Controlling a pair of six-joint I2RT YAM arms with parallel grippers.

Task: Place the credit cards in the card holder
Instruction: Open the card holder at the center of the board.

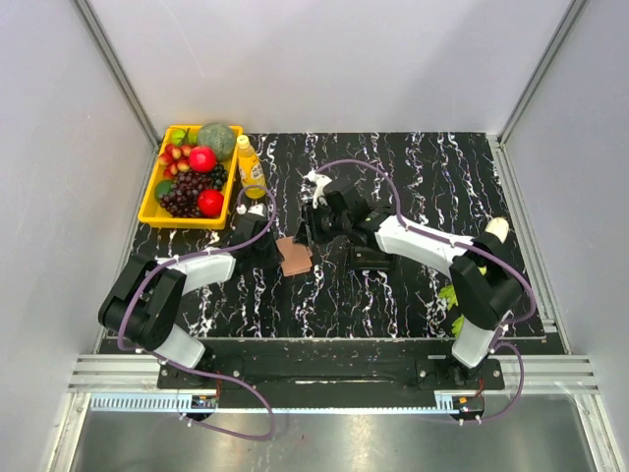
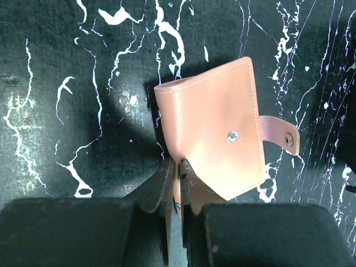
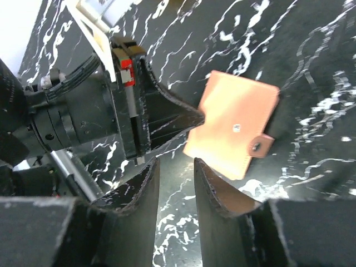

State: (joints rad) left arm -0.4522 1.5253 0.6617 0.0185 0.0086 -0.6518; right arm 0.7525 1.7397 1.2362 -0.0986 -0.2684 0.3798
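The card holder (image 2: 211, 119) is a tan-brown wallet with a snap tab (image 2: 282, 137), held tilted just above the black marbled table. My left gripper (image 2: 178, 165) is shut on its near edge. In the top view the card holder (image 1: 295, 259) sits mid-table at the tip of the left gripper (image 1: 279, 255). My right gripper (image 3: 176, 164) is open with nothing between its fingers, just short of the card holder (image 3: 236, 125). From above, the right gripper (image 1: 313, 228) hangs right behind the wallet. The credit cards do not show in any view.
A yellow tray (image 1: 154, 211) of fruit stands at the back left, with a small yellow bottle (image 1: 250, 166) beside it. A dark box-like shape (image 1: 371, 260) lies partly under the right arm. Green and yellow items (image 1: 450, 296) lie by the right arm's base.
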